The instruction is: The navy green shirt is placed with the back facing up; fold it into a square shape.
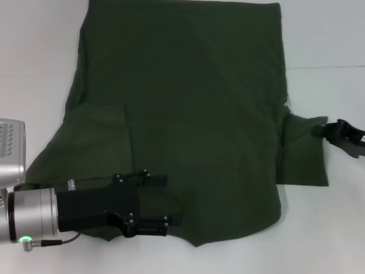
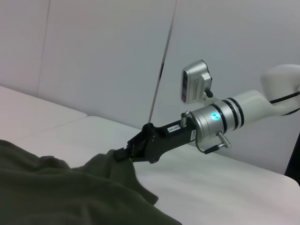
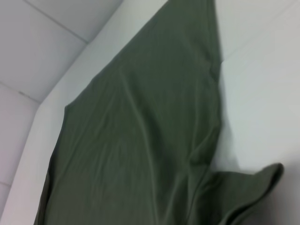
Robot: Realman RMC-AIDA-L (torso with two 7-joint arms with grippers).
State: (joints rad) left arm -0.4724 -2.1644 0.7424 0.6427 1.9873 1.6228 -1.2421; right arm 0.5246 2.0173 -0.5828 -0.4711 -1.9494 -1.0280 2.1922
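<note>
While the navy green shirt lies spread back-up mid-table, the right gripper at 3 o'clock is pinched onto its sleeve edge, so the body sits toward 9 from it. The left gripper at 7 o'clock hovers over the near hem; it's open, not gripping.

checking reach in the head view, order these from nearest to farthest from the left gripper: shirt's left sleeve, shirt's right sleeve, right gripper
From the left gripper, over the navy green shirt at its near edge:
1. Left sleeve, on the robot's left, just beyond it.
2. Right sleeve, across on the right.
3. Right gripper, at that sleeve's outer corner.
</note>
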